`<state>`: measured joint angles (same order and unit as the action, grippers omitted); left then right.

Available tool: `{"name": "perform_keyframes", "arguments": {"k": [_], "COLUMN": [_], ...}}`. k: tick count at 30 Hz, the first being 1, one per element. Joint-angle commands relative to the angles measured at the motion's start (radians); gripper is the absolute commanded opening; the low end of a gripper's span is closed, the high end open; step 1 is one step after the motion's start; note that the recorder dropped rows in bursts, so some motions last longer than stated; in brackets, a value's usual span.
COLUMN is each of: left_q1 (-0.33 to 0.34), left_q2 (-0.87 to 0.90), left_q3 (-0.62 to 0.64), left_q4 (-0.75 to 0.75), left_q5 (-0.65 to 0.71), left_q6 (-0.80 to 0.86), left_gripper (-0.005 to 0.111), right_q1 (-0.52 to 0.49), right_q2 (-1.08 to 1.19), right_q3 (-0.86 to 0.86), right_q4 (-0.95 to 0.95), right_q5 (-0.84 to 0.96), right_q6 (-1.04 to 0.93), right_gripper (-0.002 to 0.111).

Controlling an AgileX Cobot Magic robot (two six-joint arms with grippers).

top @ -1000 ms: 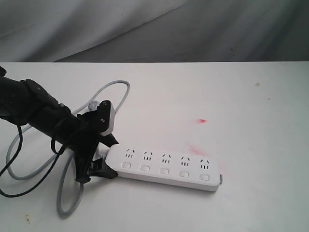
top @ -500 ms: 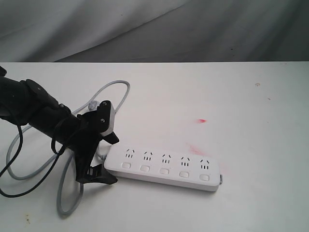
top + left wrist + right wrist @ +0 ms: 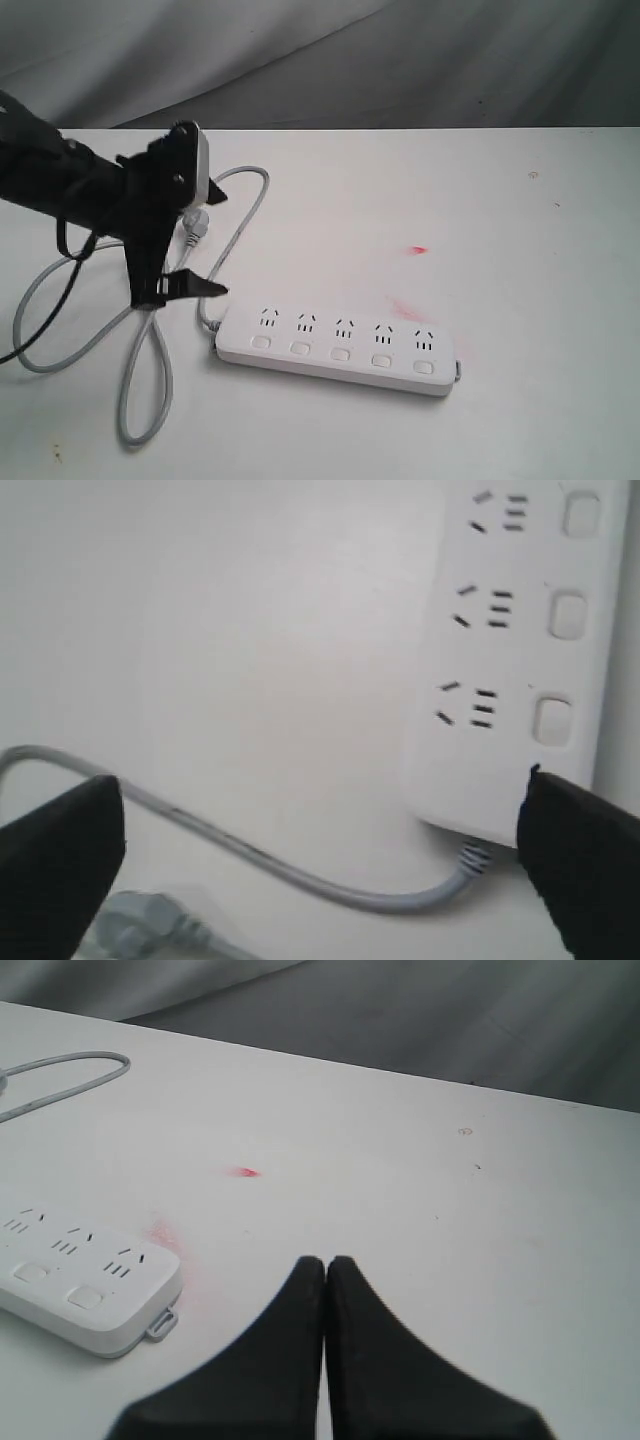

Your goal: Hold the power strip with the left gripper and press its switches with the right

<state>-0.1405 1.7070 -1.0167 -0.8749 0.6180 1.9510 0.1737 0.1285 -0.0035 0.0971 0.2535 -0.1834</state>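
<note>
The white power strip (image 3: 335,345) lies flat on the table with its row of switches (image 3: 340,353) along the near side. My left gripper (image 3: 222,242) hangs open above the table, up and left of the strip's cord end, holding nothing. In the left wrist view the strip (image 3: 520,660) and its switches (image 3: 553,720) lie beyond the spread fingers (image 3: 60,860), and the grey cord (image 3: 300,880) runs between them. My right gripper (image 3: 325,1260) is shut and empty, to the right of the strip's far end (image 3: 90,1295); the exterior view does not show it.
The grey cord (image 3: 150,400) loops over the table's left part, with its plug (image 3: 195,225) lying under the left gripper. A red mark (image 3: 418,249) and a pink smear (image 3: 405,308) stain the white table (image 3: 520,300) behind the strip. Grey cloth (image 3: 400,60) hangs at the back.
My left gripper spread wider off the strip's cord end, then rose and drew back to the left. The strip stayed in place.
</note>
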Motion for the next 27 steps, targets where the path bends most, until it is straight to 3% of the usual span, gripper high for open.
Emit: {"name": "perform_keyframes", "arguments": {"k": [1,4,7,14,22,27], "left_q1": [0.000,0.000,0.000,0.000,0.000,0.000], "left_q2": [-0.175,-0.290,-0.383,-0.524,-0.555,-0.555], "left_q3": [-0.001,-0.001,-0.001,-0.001,-0.001,-0.001], "left_q4": [-0.006,-0.006,-0.006,0.001,-0.006,0.003], "left_q5": [-0.027,-0.027,-0.010,0.129,0.397,0.432], "left_q6": [-0.119,-0.225,-0.304,-0.470,-0.589,-0.589], "left_gripper": [0.103,0.097,0.077,0.001,0.000,0.000], "right_q1": [-0.006,-0.006,-0.006,-0.006,-0.006,-0.006], "right_q2": [-0.004,-0.004,-0.004,-0.004,-0.004,-0.004], "right_q3": [0.003,0.003,0.003,0.003,0.003,0.003], "right_q4": [-0.012,-0.012,-0.012,-0.012,-0.012,-0.012], "right_q5": [-0.003,-0.003,-0.003,-0.003,-0.003,-0.003], "right_q6": [0.000,0.000,0.000,0.000,0.000,0.000], "right_gripper": [0.000,0.000,0.000,0.000,0.000,0.000]}}
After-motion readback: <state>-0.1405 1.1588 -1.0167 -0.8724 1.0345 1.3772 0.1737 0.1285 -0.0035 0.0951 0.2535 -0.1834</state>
